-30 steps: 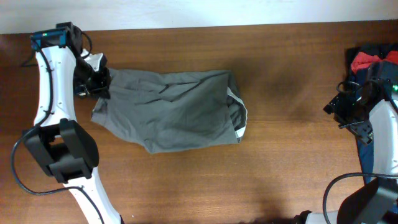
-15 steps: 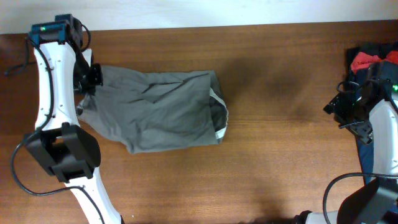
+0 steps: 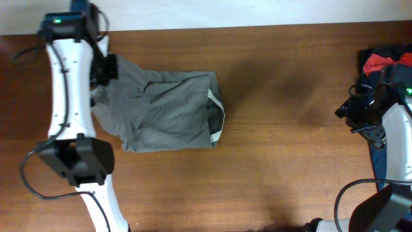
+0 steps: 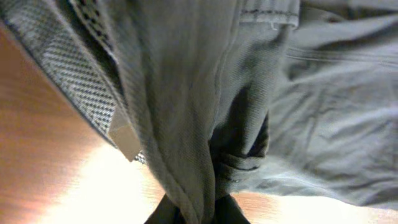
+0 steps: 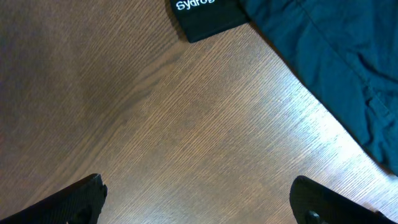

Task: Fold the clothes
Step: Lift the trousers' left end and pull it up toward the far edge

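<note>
A: Where are the clothes (image 3: 164,113) to be found?

B: Overhead, they are seen lying on the wooden table (image 3: 290,161), toward 9 o'clock from its middle. One crumpled grey-olive piece is lifted at its 10 o'clock corner. A paler lining (image 3: 217,117) is exposed along its 3 o'clock edge.

A: And the left gripper (image 3: 106,67)?

B: It is located at the garment's 10 o'clock corner. In the left wrist view the jaws are closed almost fully, and a bunched fold of the grey-olive cloth is pinched between the dark fingertips (image 4: 165,214) at 6 o'clock of the frame. From that pinch the fabric is drawn up in taut folds. A checked inner lining (image 4: 59,46) and a small pale tag (image 4: 124,140) are noted toward 9 o'clock.

A: The right gripper (image 3: 358,116)?

B: It is placed at the 3 o'clock edge of the table, well apart from the clothes. In the right wrist view its fingers are spread wide, one fingertip at 7 o'clock and the other at 5 o'clock, with bare wood between them. Nothing is held.

A: What else is recorded on that side?

B: A dark navy garment (image 5: 329,68) is seen toward 2 o'clock in the wrist view, with a black label (image 5: 208,15) at 12 o'clock; its lettering is cut off. Overhead, a red cloth (image 3: 380,62) is seen just beyond the gripper at 1 o'clock.
</note>
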Controlling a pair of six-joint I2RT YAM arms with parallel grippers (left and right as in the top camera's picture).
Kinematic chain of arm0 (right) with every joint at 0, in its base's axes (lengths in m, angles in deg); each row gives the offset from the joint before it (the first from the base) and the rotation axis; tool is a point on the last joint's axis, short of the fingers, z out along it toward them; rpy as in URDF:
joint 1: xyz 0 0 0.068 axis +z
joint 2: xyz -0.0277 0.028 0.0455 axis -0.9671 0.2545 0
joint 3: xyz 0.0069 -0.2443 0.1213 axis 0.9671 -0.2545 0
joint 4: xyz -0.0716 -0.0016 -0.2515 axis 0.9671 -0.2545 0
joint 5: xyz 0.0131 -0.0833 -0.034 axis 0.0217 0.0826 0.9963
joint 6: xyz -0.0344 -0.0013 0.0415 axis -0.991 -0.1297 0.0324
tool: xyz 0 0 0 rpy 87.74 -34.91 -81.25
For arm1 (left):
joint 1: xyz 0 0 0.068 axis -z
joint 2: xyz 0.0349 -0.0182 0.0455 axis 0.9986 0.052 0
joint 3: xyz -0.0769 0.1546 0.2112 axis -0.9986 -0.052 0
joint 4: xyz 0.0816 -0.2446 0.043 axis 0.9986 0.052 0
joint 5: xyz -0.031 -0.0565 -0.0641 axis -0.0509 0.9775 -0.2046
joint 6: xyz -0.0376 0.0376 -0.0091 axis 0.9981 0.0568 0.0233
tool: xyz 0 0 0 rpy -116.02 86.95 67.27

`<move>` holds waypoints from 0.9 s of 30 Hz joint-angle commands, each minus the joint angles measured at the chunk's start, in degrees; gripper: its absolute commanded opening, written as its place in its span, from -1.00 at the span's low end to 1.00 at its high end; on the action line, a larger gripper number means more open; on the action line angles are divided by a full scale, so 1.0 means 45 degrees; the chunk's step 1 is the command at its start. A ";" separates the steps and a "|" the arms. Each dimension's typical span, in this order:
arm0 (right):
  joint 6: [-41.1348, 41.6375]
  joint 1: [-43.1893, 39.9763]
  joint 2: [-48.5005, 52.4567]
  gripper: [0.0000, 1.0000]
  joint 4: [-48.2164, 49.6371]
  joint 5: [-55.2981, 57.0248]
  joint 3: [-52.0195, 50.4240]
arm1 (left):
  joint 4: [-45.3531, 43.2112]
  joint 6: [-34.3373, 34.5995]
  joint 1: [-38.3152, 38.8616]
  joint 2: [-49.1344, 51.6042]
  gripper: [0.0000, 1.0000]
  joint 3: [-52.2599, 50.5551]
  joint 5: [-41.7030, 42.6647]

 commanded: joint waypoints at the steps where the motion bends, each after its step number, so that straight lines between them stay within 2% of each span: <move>1: 0.0112 -0.0024 -0.0073 0.98 0.0000 0.0024 0.0209 | 0.0010 0.0758 0.0933 -0.0015 -0.99 0.0306 -0.0636; 12: 0.0112 -0.0024 -0.0073 0.98 0.0005 0.0024 0.0209 | -0.0282 0.2157 0.2807 -0.0015 -0.99 0.0306 -0.0631; 24: 0.0112 -0.0024 -0.0073 0.98 0.0005 0.0024 0.0209 | -0.0461 0.2375 0.3259 -0.0015 -0.99 0.0306 -0.0631; 27: 0.0112 -0.0024 -0.0073 0.98 0.0000 0.0024 0.0209 | -0.0262 0.2671 0.3269 -0.0024 -0.99 0.0355 -0.1365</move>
